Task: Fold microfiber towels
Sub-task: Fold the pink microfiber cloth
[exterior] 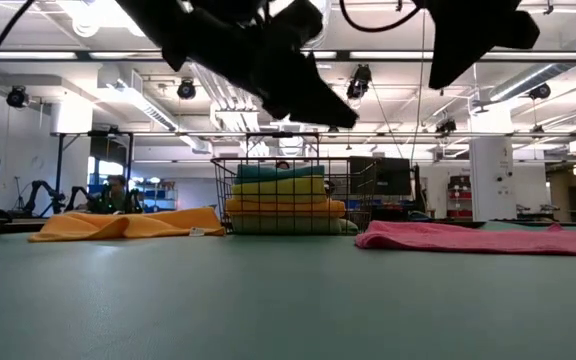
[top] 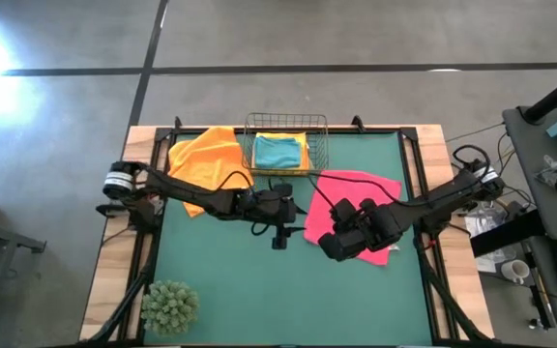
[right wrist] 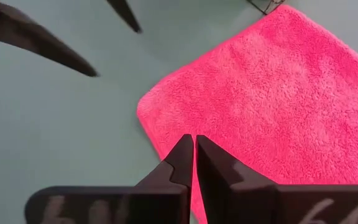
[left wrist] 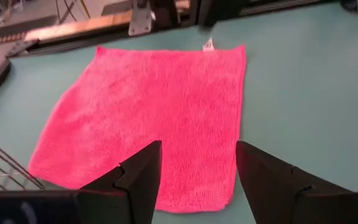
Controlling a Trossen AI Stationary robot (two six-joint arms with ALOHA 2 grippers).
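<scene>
**Claws hover over the pink towel, neither one gripping**

The left claw hangs above the table with its fingers partly open and nothing between them; the pink towel lies flat just ahead of it, its near edge almost under the fingertips. The right claw has its fingers pressed together, empty, poised over the towel's corner nearest it — in the low view both claws are clearly off the surface, touching no cloth.

The pink towel is spread open, one layer, not yet folded. Beyond the left claw, away from the towel, an orange towel lies rumpled near the table's far edge. Between the two, past both claws, the wire basket holds a stack of folded towels, teal on top with yellow and orange layers under it.

The pink cloth looks soft, light and limp, with a fuzzy pile that should give the fingers good purchase. It will likely droop and drag instead of holding shape, so a pinch on one point would bunch it. The sensible holds are two corners of one edge — the corner below the right claw and the one ahead of the left. The right claw would have to open first.
</scene>
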